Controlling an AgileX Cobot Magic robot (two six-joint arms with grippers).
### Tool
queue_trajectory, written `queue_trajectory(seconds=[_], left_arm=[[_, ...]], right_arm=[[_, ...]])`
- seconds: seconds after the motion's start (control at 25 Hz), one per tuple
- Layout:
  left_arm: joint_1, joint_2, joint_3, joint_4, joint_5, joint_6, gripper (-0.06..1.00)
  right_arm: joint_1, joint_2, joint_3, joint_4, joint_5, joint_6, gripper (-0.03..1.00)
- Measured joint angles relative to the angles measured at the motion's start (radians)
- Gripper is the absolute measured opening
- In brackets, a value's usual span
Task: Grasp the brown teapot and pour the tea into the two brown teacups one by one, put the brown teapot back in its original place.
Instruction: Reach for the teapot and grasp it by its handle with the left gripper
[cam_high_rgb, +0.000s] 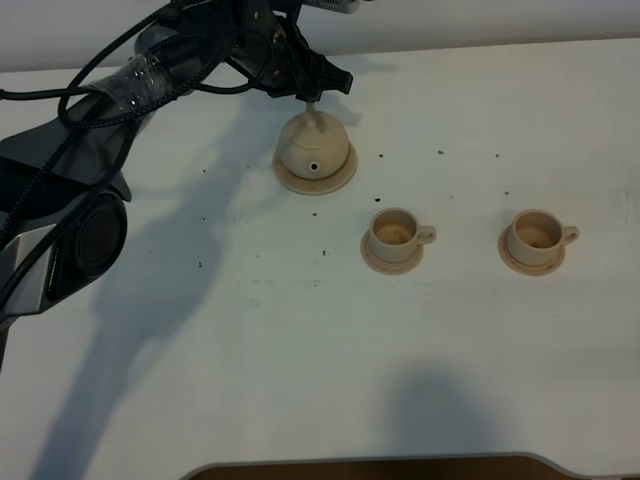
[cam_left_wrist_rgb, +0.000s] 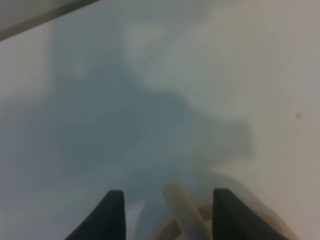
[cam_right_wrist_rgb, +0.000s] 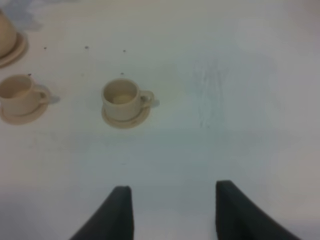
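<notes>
The brown teapot (cam_high_rgb: 315, 150) sits on its wide saucer (cam_high_rgb: 345, 178) at the back of the table, spout toward the front. My left gripper (cam_high_rgb: 312, 97) hangs right behind and above the lid, at the loop handle. The left wrist view shows that handle (cam_left_wrist_rgb: 184, 214), blurred, between the two dark fingers (cam_left_wrist_rgb: 112, 216); the jaws stand open around it with a gap on both sides. The two brown teacups (cam_high_rgb: 396, 235) (cam_high_rgb: 535, 235) stand upright on small saucers right of the teapot. My right gripper (cam_right_wrist_rgb: 172, 212) is open and holds nothing, well back from the nearer cup (cam_right_wrist_rgb: 122, 97).
Small dark specks dot the white table (cam_high_rgb: 300, 350) around the teapot and cups. The left arm and its cables (cam_high_rgb: 120, 90) cross the back left corner. A dark rounded edge (cam_high_rgb: 370, 467) runs along the front.
</notes>
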Motion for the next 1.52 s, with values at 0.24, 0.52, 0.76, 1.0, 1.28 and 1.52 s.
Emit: queue_trajectory(seconds=[0.24, 0.52, 0.76, 1.0, 1.28, 1.52], left_arm=[[0.003, 0.007, 0.000, 0.000, -0.002, 0.000, 0.40], [0.019, 0.011, 0.000, 0.006, -0.011, -0.001, 0.40], [0.022, 0.011, 0.000, 0.030, -0.004, -0.003, 0.40], [0.035, 0.011, -0.001, 0.052, 0.034, -0.006, 0.40], [0.048, 0.011, -0.002, 0.070, 0.101, -0.006, 0.40], [0.048, -0.004, -0.002, 0.066, 0.129, -0.005, 0.40]], right_arm=[[0.000, 0.000, 0.000, 0.000, 0.000, 0.000, 0.40], [0.000, 0.000, 0.000, 0.000, 0.000, 0.000, 0.40], [0.000, 0.000, 0.000, 0.000, 0.000, 0.000, 0.40], [0.000, 0.000, 0.000, 0.000, 0.000, 0.000, 0.40], [0.000, 0.000, 0.000, 0.000, 0.000, 0.000, 0.40], [0.000, -0.001, 0.000, 0.000, 0.000, 0.000, 0.40]])
